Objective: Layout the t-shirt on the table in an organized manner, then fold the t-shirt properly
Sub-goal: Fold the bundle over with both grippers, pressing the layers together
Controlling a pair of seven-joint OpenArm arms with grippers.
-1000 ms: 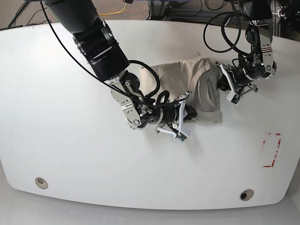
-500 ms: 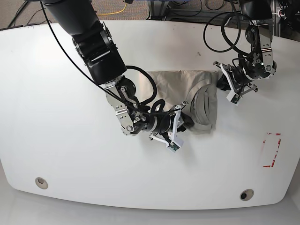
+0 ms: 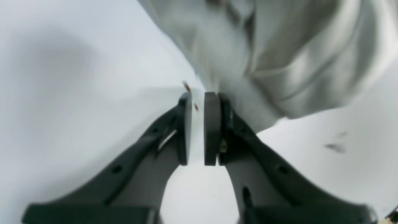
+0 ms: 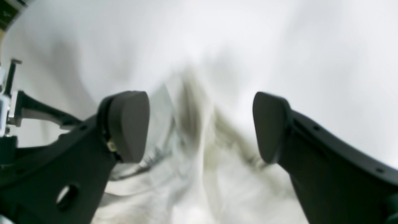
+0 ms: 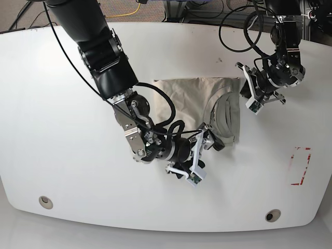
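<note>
The t-shirt (image 5: 205, 106) lies bunched in a wrinkled beige heap a little toward 2 o'clock from the middle of the white table (image 5: 62, 155), its collar folds at the heap's 3 o'clock side. The left gripper (image 5: 248, 96) sits at the shirt's 3 o'clock edge; in the left wrist view its 2 dark pads (image 3: 212, 130) stand nearly together with only a thin strip of bare table showing between them, and no cloth is in that gap. The shirt (image 3: 273, 56) lies just past the tips, touching the outer side of the pad at 3 o'clock. The right gripper (image 5: 207, 137) is at the shirt's 6 o'clock edge, its arm reaching in from 10 o'clock. In the right wrist view its jaws are spread wide, with blurred folds of shirt (image 4: 199, 149) lying between and beyond them, reaching up against both pads (image 4: 129, 124). A red tape rectangle (image 5: 300, 166) sits near the table's 4 o'clock edge, well apart from the shirt, and 2 round holes (image 5: 45, 202) lie along the 6 o'clock edge.
</note>
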